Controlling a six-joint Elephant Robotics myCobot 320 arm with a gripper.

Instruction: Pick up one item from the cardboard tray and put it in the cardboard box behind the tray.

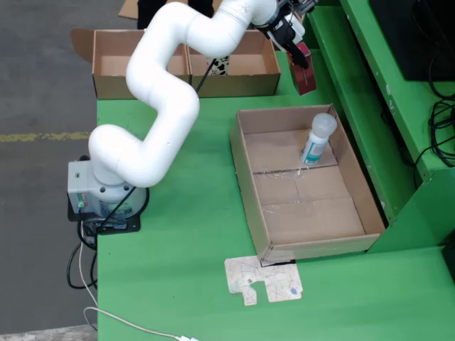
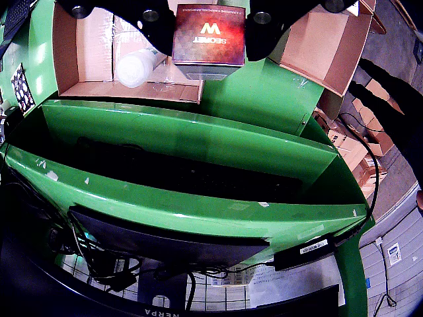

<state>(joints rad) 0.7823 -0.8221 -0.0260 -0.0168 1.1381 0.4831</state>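
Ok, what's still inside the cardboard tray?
One white bottle with a blue label, leaning at the far end of the cardboard tray. The rest of the floor shows bare. The gripper holds a red box above the table.

Dark red box between black fingers

The box [image 2: 208,36] shows pale lettering; the fingers [image 2: 153,26] are black, the tabletop [image 1: 192,234] green, the tray [image 1: 306,206] brown.

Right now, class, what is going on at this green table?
A white robot arm holds a dark red box in its tool, lifted above the green table between the cardboard tray and the cardboard box behind it. One white bottle remains in the tray.
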